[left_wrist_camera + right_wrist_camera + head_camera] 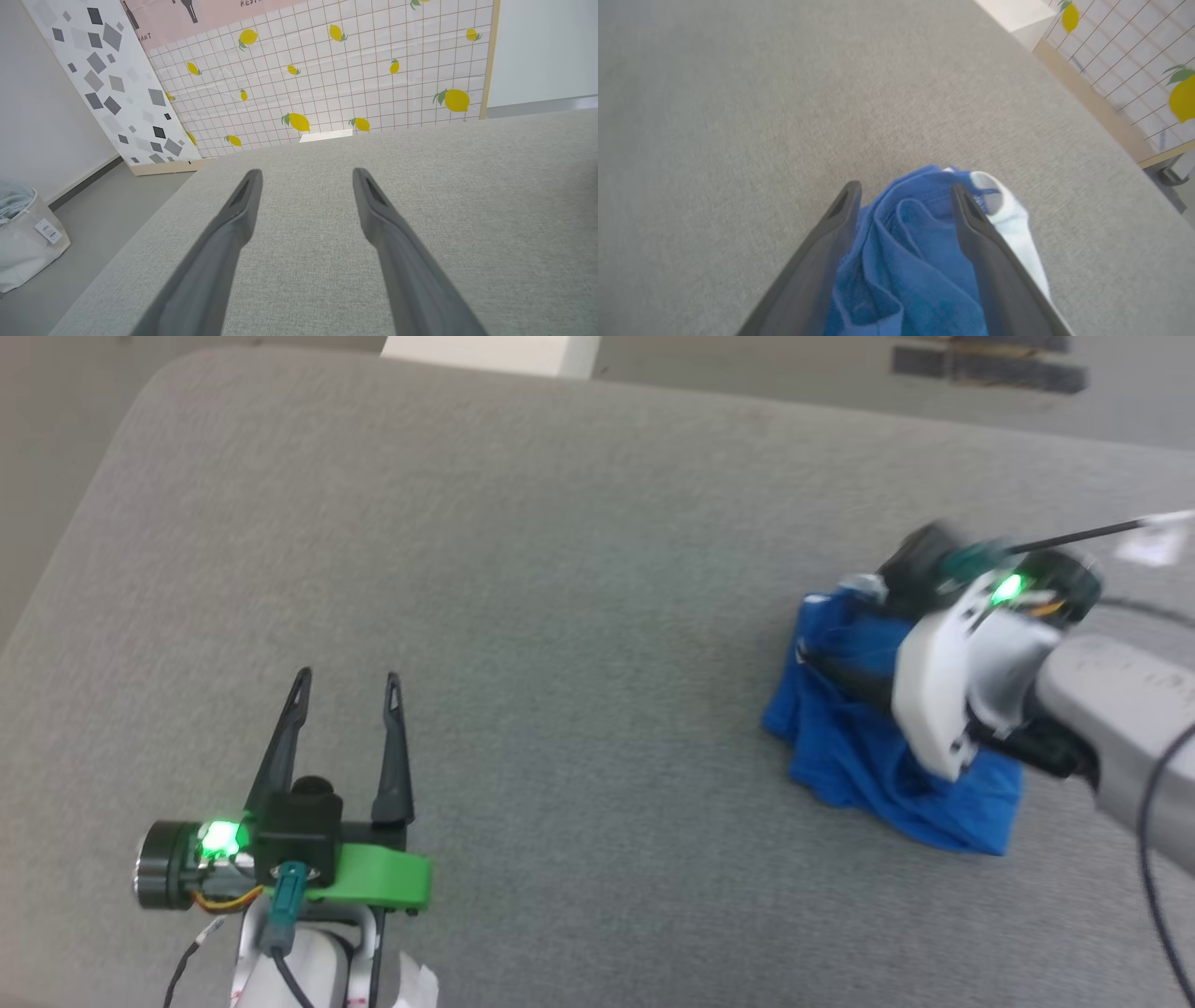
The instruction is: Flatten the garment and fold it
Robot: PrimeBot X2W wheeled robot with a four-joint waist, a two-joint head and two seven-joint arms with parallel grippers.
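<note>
Head view: garment [868, 756] sits as a crumpled blue heap at right-centre of frame on the grey desk [560, 616]. Right pincer [904, 189] is spread wide, above the bunch, not clamping. Left pincer [348, 677] is open at lower left, well apart. Suggest pinching one single edge, not the wad, then dragging low and outward to flatten

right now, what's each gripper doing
left gripper: open, empty
right gripper: open, empty, above the shorts
</note>
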